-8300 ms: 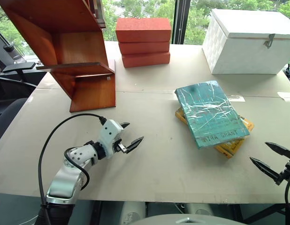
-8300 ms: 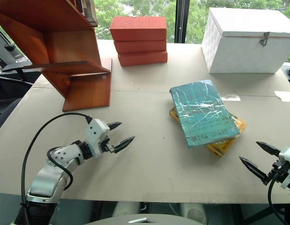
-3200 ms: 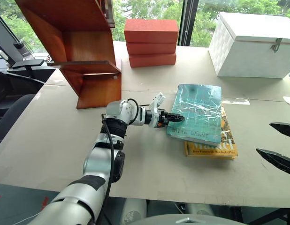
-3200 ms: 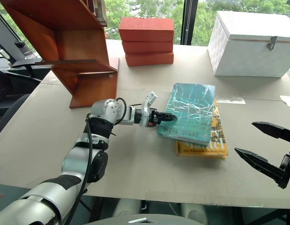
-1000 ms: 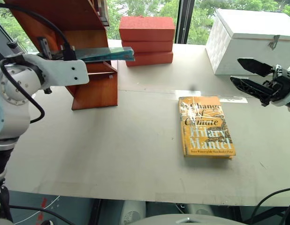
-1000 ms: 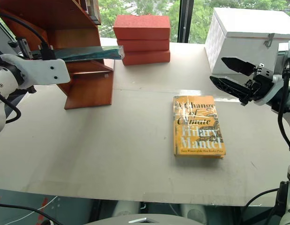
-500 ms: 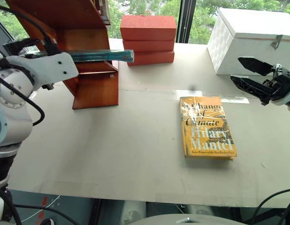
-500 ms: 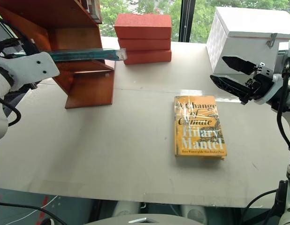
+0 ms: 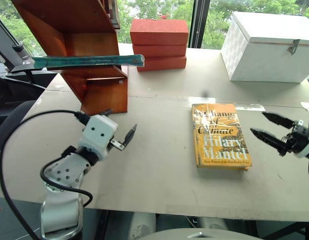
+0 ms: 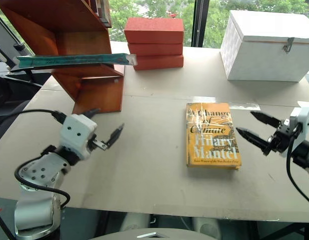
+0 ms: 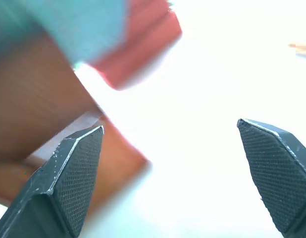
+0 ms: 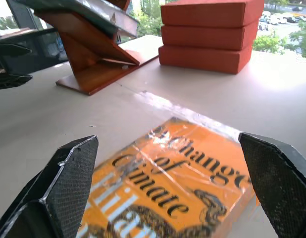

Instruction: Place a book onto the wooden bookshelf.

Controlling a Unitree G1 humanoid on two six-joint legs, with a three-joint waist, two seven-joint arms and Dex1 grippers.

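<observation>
One book (image 9: 89, 61) on wooden bookshelf (image 9: 69, 30), above left pincer (image 9: 125, 140)

Teal-green book (image 9: 89, 61), shiny crinkled plastic jacket, on the reddish-brown polished wood bookshelf (image 9: 89, 50). Second book (image 9: 220, 135) is yellow-orange, white and black lettering, glossy wrap. Three bricks (image 9: 159, 37), red-orange, matte, stacked. Box (image 9: 272, 45) white with a fine woven texture, grey metal latch. Table (image 9: 159, 165) pale beige. Left gripper (image 9: 123, 139): white housing, black fingers. Right gripper (image 9: 269, 129): black fingers with a cross-hatched pad pattern. Green foliage outside the window (image 9: 164, 9).
</observation>
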